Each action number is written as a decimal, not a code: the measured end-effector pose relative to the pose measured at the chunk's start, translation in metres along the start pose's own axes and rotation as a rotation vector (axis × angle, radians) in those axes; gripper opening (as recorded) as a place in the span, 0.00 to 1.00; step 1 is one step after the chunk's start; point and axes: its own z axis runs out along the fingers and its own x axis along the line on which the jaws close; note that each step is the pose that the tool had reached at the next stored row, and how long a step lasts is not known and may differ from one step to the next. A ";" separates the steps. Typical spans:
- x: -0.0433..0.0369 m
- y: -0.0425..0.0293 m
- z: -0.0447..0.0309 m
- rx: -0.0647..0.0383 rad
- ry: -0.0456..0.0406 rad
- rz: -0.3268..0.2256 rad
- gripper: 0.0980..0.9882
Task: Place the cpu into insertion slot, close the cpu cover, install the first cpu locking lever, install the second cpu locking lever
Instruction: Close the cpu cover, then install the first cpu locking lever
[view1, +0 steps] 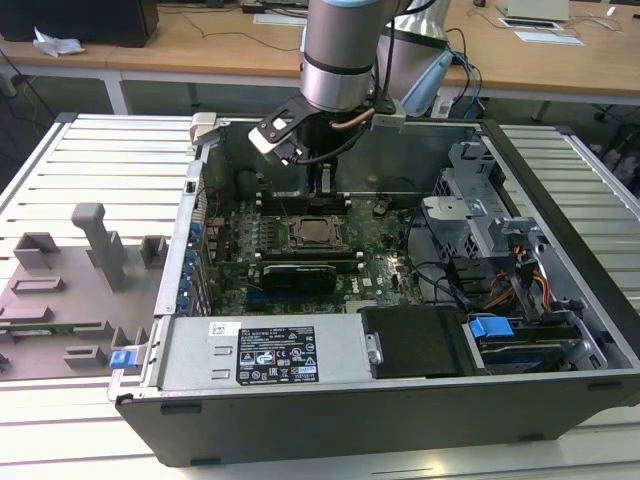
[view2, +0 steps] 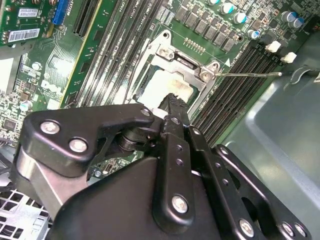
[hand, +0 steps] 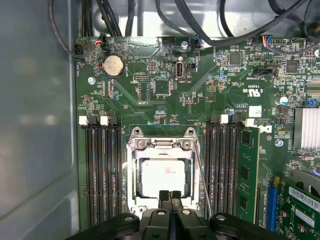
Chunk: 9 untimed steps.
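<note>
Step in hand: my read is the first locking lever. The chip is in and the frame is already down.

Gripper: the black two-finger gripper (hand: 170, 196) has its tips pinched together with nothing between them that I can see. It hangs right over the socket, and I can't tell if it's touching.

CPU: the small flat square cpu with a silver-grey metal top (hand: 165, 175) sits in the insertion slot, a square dark socket with a metal rim (hand: 190, 131). The top looks clean and level, with no corner riding up.

Where that is: in the exterior view it's toward the far side of the green motherboard (view1: 385, 265), in the left half of the open black computer case (view1: 400, 400).

Cover: the thin dull-silver hinged cpu cover with the big square window (hand: 161, 144) lies flat around the chip, which shows through the window.

Lever: a thin silver wire lever (hand: 202, 180) angles off the socket's side over the long black memory slots (hand: 102, 170), so I'd say it isn't latched.

Doing it well:
- Use the closed tips like a fingertip on the wire itself, not on the chip.
- Push down and sideways in one smooth sweep.
- Keep the force low, since that wire will spring back if it slips.

Watch out: those memory slot clips sit just beside the lever path.
</note>
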 end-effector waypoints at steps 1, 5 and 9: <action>0.0000 0.0000 0.0000 0.000 0.0000 0.000 0.01; 0.0000 0.0000 -0.0001 0.000 -0.0005 -0.008 0.01; 0.0000 0.0000 -0.0001 0.002 -0.0083 -0.150 0.01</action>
